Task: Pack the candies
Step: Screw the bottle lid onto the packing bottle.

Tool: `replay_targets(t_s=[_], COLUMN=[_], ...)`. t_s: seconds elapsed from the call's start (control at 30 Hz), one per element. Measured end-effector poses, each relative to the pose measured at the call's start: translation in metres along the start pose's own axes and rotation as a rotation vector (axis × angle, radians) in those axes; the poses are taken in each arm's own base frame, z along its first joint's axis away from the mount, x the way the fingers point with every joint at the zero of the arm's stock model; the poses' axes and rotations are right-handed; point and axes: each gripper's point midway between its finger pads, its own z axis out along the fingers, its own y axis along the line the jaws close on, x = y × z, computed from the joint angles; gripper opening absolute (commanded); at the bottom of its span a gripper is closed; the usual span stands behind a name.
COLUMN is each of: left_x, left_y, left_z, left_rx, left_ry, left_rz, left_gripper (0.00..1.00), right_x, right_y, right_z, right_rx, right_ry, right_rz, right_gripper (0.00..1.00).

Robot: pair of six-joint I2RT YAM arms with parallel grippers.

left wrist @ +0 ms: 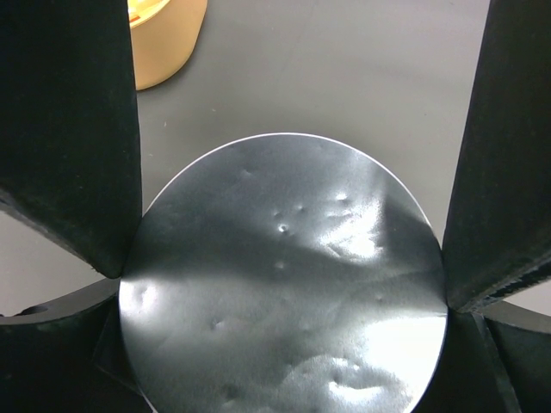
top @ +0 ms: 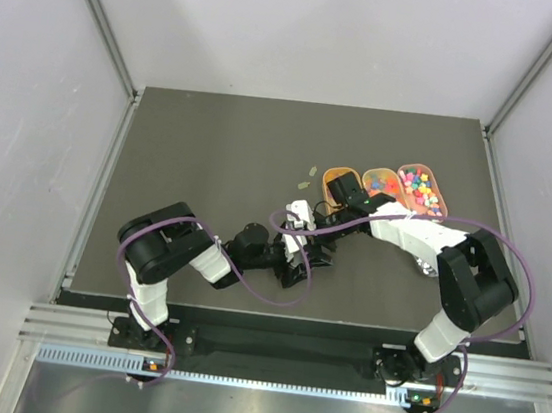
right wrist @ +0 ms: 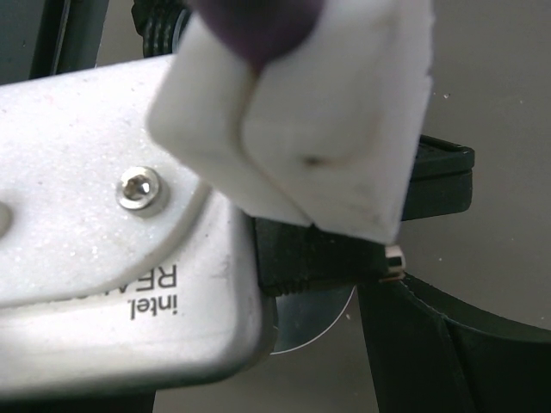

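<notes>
Candies (top: 420, 190): bright mixed pieces heaped in the middle and right of three orange oval trays (top: 334, 174), which stand in a row right of centre on the dark table (top: 213, 148). Two small pale bits (top: 309, 172) lie loose just left of the trays; too small to identify.

Right gripper (top: 343, 196): next to the left gripper. Its wrist view is blocked by the left arm's camera housing (right wrist: 129, 258), but the jaws stand apart.

Left gripper (left wrist: 286, 291): on the near side of the trays, tilted far over. Fingers (left wrist: 73, 146) are spread wide, one against each side of a shiny silver round object (left wrist: 284, 215), clamped across its width.
</notes>
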Motion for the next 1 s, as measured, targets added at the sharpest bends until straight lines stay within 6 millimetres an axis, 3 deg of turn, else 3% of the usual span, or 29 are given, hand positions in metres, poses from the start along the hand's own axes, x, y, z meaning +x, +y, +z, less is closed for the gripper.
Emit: replay_targets(t_s=[0.07, 0.13, 0.17, 0.2, 0.53, 0.6, 1.0], left_x=[0.0, 0.0, 0.0, 0.0, 0.007, 0.007, 0.008], left_y=[0.0, 0.0, 0.001, 0.001, 0.011, 0.013, 0.018], left_z=[0.0, 0.0, -0.001, -0.002, -0.024, -0.027, -0.033], left_rx=[0.0, -0.002, -0.005, -0.008, -0.082, -0.087, -0.086], left_ry=[0.0, 0.0, 0.0, -0.001, 0.075, 0.092, 0.159], left_rz=[0.0, 0.001, 0.0, 0.0, -0.034, -0.038, -0.044], left_gripper=[0.86, 0.88, 0.88, 0.89, 0.91, 0.99, 0.99], right_x=[0.0, 0.0, -0.001, -0.001, -0.008, -0.011, -0.01], right_y=[0.0, 0.0, -0.001, -0.001, -0.011, -0.013, -0.02], right_z=[0.0, 0.0, 0.0, 0.0, 0.008, 0.009, 0.005], right_rx=[0.0, 0.0, -0.001, -0.001, -0.003, -0.008, -0.044], right_ry=[0.0, 0.0, 0.002, 0.002, -0.017, -0.022, -0.049], right_rz=[-0.002, -0.004, -0.007, -0.008, 0.064, 0.061, 0.059], right_gripper=[0.61, 0.72, 0.8, 0.99, 1.0, 1.0, 1.0])
